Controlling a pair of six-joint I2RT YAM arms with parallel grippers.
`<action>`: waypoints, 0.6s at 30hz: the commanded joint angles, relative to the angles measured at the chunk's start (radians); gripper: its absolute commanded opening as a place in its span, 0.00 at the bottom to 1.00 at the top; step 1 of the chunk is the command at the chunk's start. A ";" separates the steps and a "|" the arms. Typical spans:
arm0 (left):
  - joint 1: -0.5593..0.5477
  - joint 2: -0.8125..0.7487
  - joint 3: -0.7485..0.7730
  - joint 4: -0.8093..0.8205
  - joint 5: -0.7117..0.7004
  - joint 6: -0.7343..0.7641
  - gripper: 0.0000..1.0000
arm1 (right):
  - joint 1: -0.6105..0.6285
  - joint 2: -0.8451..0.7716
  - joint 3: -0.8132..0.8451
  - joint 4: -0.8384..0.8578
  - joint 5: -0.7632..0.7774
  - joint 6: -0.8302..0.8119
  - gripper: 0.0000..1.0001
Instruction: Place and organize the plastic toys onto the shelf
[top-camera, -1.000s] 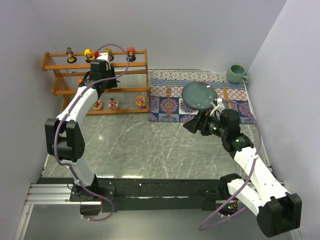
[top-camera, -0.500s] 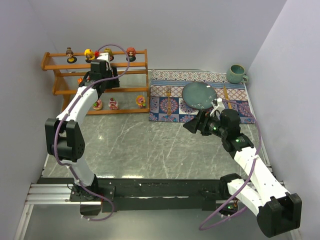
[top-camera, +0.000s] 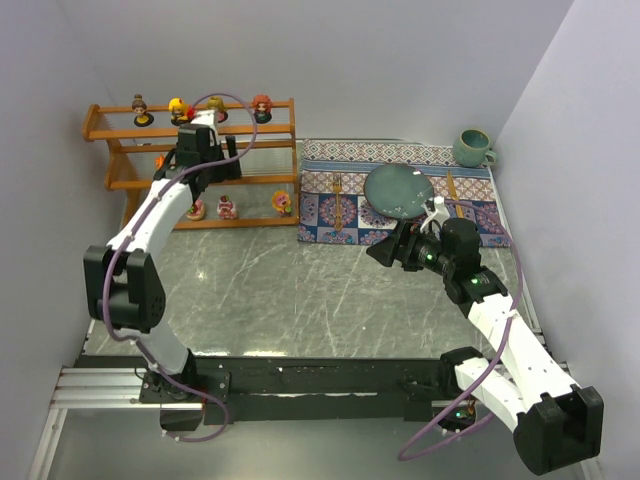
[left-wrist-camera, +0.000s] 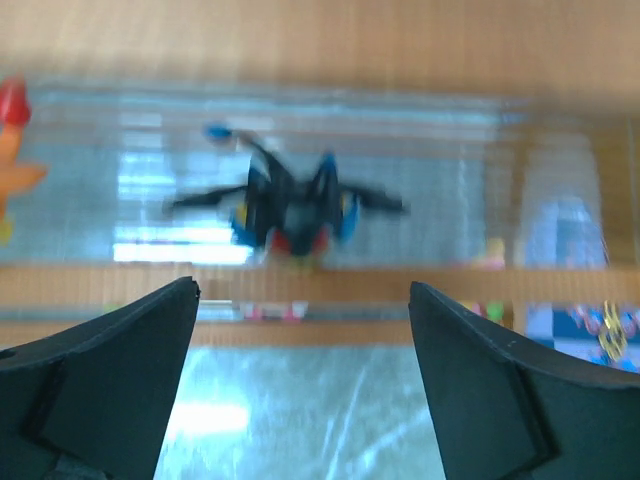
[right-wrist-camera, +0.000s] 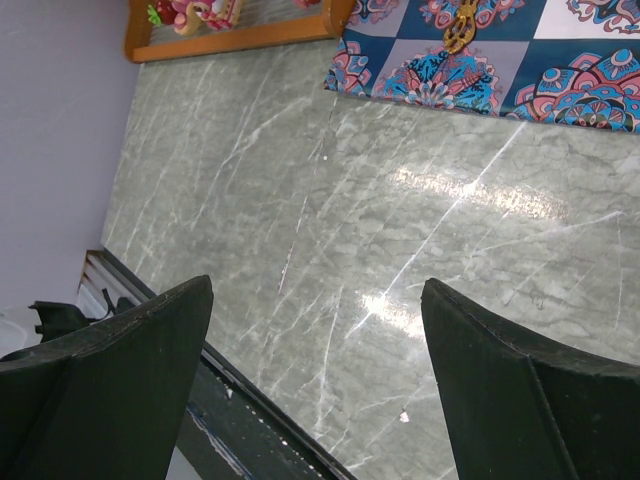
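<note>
1. Dark-blue creature (left-wrist-camera: 290, 205) (spiky, glossy hard plastic) is stood on the middle tier of the shelf (top-camera: 275, 128). An orange creature (left-wrist-camera: 12, 150) is seen to one side. The view is blurred.
2. Left gripper (left-wrist-camera: 302, 292): jaws are spread wide and nothing is held. The creature lies just beyond the fingertips.
3. Right gripper (right-wrist-camera: 318, 288): spread wide, empty, held over the marble-patterned table (right-wrist-camera: 400, 250).
4. Risk: the thin wings could be clipped by a finger on withdrawal — the toy looks light and the slats are smooth wood with gaps, so tipping or sliding off is judged possible.
</note>
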 joint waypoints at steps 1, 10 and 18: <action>0.002 -0.172 -0.079 -0.011 0.033 -0.041 0.95 | -0.005 -0.026 0.015 0.017 0.002 -0.016 0.92; 0.002 -0.548 -0.295 -0.118 -0.143 -0.116 0.97 | -0.005 -0.086 0.123 -0.150 0.117 -0.094 0.93; 0.002 -0.945 -0.378 -0.272 -0.275 -0.149 0.97 | -0.005 -0.242 0.256 -0.295 0.474 -0.188 0.98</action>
